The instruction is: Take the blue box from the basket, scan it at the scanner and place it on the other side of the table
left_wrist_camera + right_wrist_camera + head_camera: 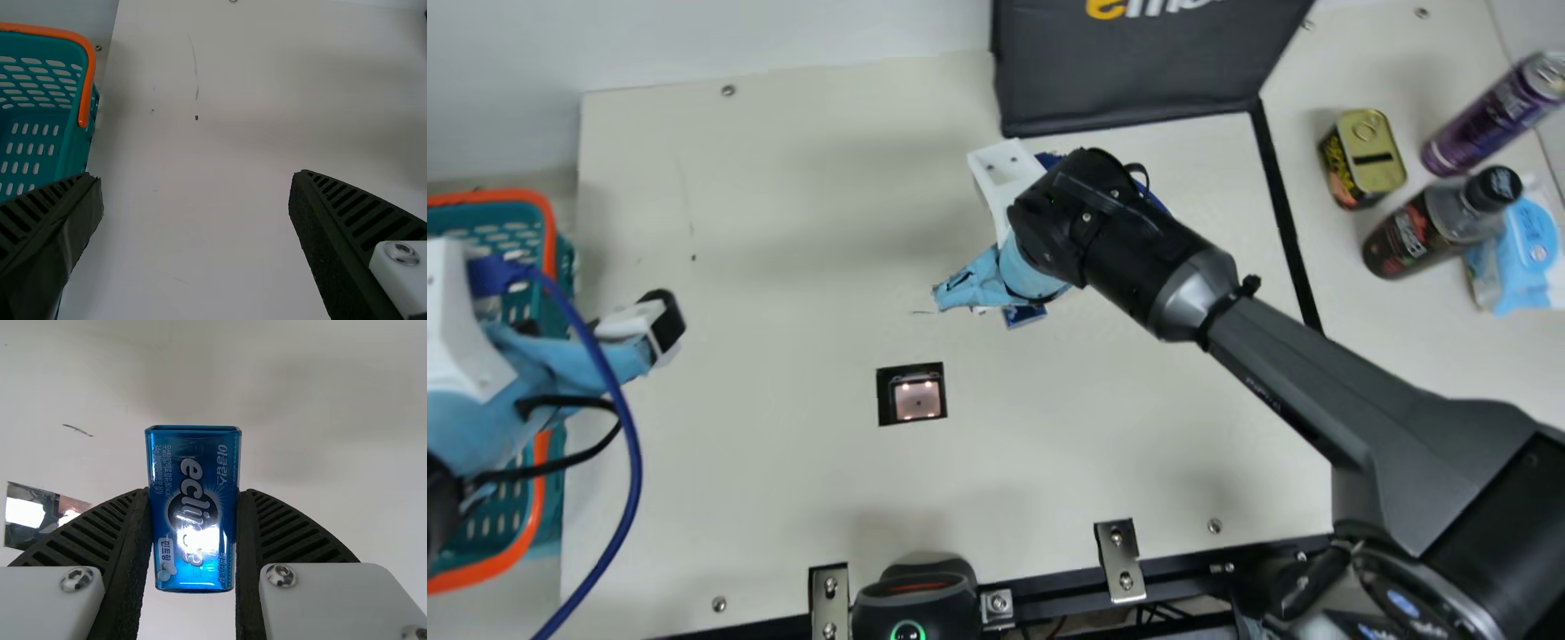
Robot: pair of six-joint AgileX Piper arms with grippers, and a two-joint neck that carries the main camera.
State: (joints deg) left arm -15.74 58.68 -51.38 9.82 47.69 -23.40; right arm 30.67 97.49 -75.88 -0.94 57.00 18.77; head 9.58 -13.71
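Observation:
Beyond the scanner window (918, 397), my right gripper (996, 307) is over the middle of the table, and the blue box (1023, 316) partly shows beneath it. In the right wrist view the blue box (193, 510) is clamped between both ribbed fingers of the right gripper (193, 533); the scanner window (43, 513) lies off to one side. My left gripper (663, 333) is beside the teal basket (543, 356) at the left. The left wrist view has the left gripper (197, 200) open with bare table between its fingers and the basket (80, 133) alongside.
A dark padded panel (1129, 71) stands at the table's back. Right of the black line (1289, 222) are a yellow tin (1371, 156), a purple can (1485, 120), a dark bottle (1423, 231) and a blue-white pack (1520, 249). A black device (916, 596) sits at the front edge.

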